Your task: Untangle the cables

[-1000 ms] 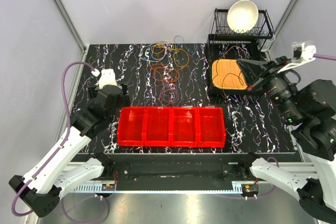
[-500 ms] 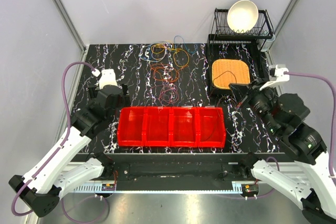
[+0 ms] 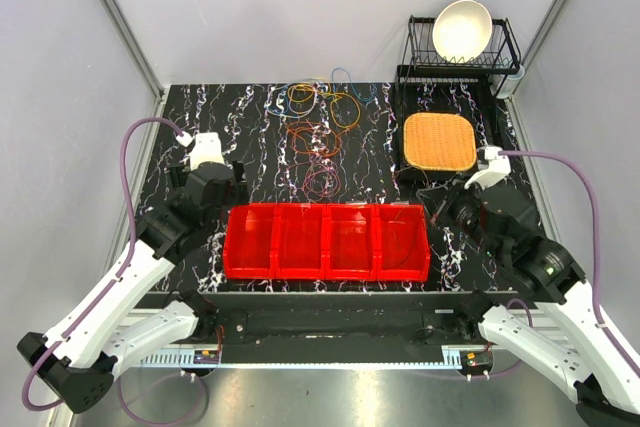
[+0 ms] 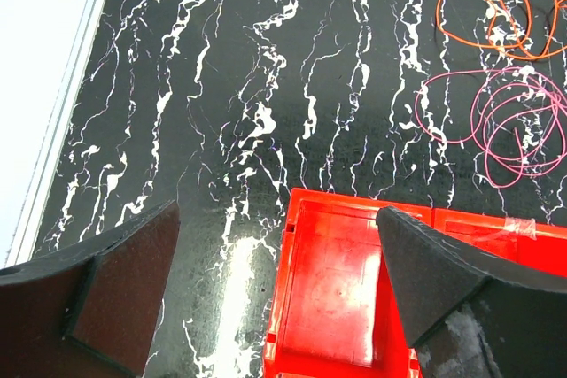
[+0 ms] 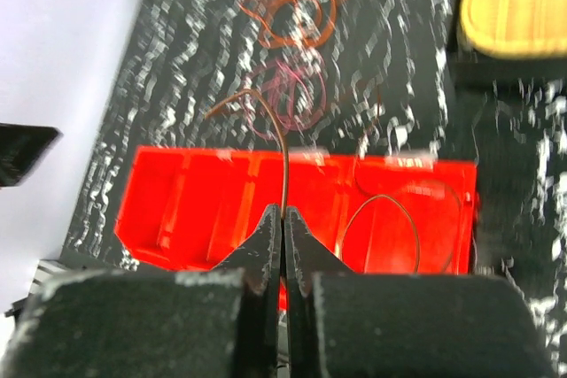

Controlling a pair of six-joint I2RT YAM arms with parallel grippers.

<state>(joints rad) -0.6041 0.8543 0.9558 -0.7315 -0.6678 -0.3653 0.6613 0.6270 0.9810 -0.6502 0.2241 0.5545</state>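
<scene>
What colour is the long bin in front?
Bright red bin, seen best in the top view.

Bright red bin (image 3: 326, 272), black tabletop (image 3: 200, 107) veined white like marble, pink cable (image 4: 500, 126) just behind the bin, orange cable (image 3: 315, 139) and yellow cable (image 3: 343, 105) farther behind, thin brown cable (image 5: 285, 165) over the bin, woven orange-tan mat (image 3: 438, 141), white bowl (image 3: 462, 29)

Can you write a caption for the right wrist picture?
Right gripper pinches a thin brown cable above the red bin.
</scene>
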